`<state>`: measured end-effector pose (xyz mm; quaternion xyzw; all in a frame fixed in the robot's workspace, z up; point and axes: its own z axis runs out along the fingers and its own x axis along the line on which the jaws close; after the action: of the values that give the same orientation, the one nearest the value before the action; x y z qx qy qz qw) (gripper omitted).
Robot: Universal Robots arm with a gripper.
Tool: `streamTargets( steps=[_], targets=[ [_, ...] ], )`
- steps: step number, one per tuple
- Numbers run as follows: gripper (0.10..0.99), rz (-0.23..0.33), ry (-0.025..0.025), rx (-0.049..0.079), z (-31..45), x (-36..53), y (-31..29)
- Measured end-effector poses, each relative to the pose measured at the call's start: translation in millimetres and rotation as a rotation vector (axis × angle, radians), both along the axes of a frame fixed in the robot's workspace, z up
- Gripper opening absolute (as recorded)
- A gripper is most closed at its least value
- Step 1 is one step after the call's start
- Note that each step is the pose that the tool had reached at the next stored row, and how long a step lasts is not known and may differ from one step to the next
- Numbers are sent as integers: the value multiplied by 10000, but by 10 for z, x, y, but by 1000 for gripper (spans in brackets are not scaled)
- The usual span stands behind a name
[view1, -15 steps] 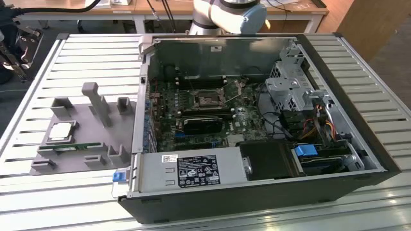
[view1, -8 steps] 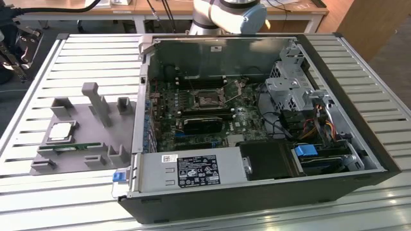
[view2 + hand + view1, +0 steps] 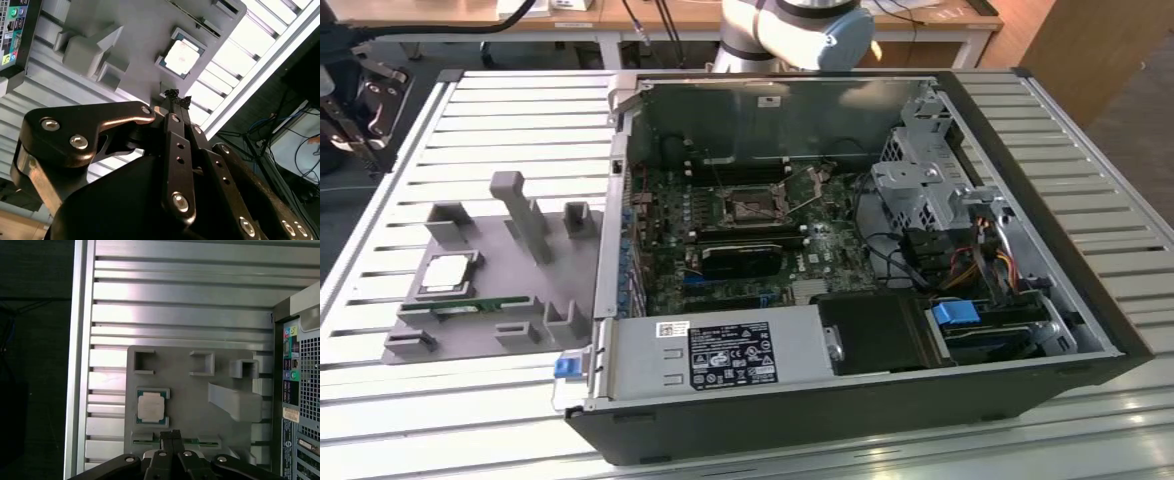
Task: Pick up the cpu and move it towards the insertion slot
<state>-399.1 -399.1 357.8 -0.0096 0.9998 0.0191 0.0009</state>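
The cpu (image 3: 444, 272) is a small silvery square chip lying flat in a pocket of the grey plastic tray (image 3: 520, 310), at the exterior view's left. Both wrist views look down on the cpu (image 3: 182, 56) (image 3: 151, 406) from well above. My gripper (image 3: 176, 97) (image 3: 170, 434) hangs over the tray's edge beside the chip, apart from it. Its black fingers are pressed together with nothing between them. The insertion slot (image 3: 750, 205) is a square metal-framed socket on the green board inside the open computer case.
A narrow green memory stick (image 3: 467, 307) (image 3: 200, 442) lies in the tray beside the cpu. Grey posts (image 3: 520, 210) rise from the tray. The case wall (image 3: 620, 200) stands between tray and board. The slatted metal table (image 3: 494, 120) ends near the tray.
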Motion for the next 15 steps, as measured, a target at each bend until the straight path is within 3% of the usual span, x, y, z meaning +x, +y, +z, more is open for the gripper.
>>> streamTargets(
  steps=[15],
  targets=[
    [102, 0, -106, 1, -206, -31, 0]
  ],
)
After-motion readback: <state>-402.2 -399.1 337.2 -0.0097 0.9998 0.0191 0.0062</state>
